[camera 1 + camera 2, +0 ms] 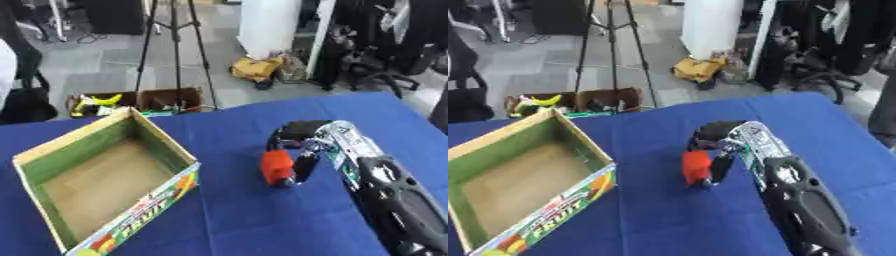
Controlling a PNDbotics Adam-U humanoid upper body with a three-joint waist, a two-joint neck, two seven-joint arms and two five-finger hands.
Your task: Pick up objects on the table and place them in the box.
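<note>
we've got one hand in view, the right hand [302,145], coming in from the lower right with its fingers curled down around one red object [276,167], some small blocky thing we can't make out any better. it sits right under the hand, at the fingertips, down at the blue table [236,220]; whether it's resting on the cloth or just off it, we can't tell. off to the hand's left there's one cardboard box [131,210], open on top, green inside walls, fruit print on the outside, nothing in it that we can see. it stands well apart from the red object.
</note>
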